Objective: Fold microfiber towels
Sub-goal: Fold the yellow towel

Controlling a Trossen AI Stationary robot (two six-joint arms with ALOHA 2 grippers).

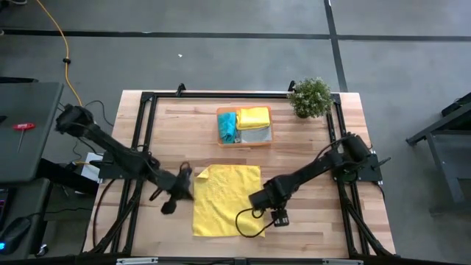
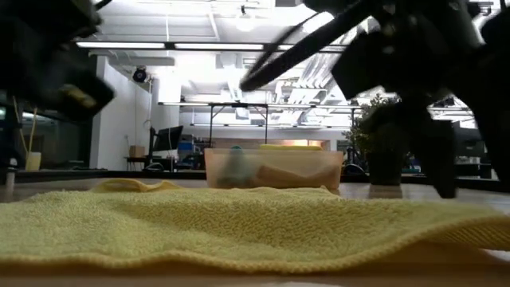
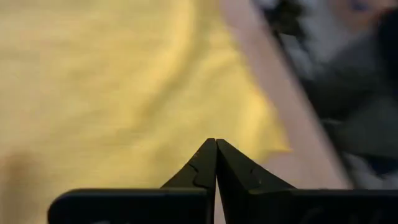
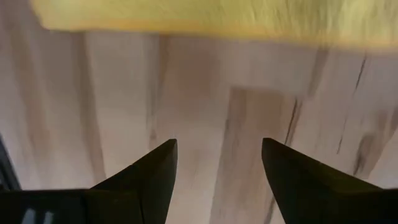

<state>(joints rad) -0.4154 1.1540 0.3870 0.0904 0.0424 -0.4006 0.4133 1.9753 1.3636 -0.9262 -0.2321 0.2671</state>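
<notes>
— Lying spread flat near the front edge of the worktop [image 1: 169,132], around the middle: a yellow towel [image 1: 227,199]. Looking soft, light and limp, with a nubby pile; one back corner curling up a little.

— Meaning sagging wherever pinched?

— Very likely. Drooping and dragging rather than lifting stiffly, probably clinging a bit to the wood. Best pinching right at a corner or along a thin edge, where the cloth is only one layer thick.

— And the grippers?

— Left gripper [image 1: 184,184] hovering over the towel's left edge, fingers pressed together with nothing visible between them. Right gripper [image 1: 257,199] sitting at the towel's right edge, fingers spread apart, bare wood showing between them and the yellow hem just ahead.

— Other towels?

— Resting in the orange tray [image 1: 269,124] toward the back edge: a second yellow towel [image 1: 253,116], a teal towel [image 1: 227,126] and a grey towel [image 1: 255,135]. Potted plant [image 1: 310,96] standing near the back right corner.
</notes>
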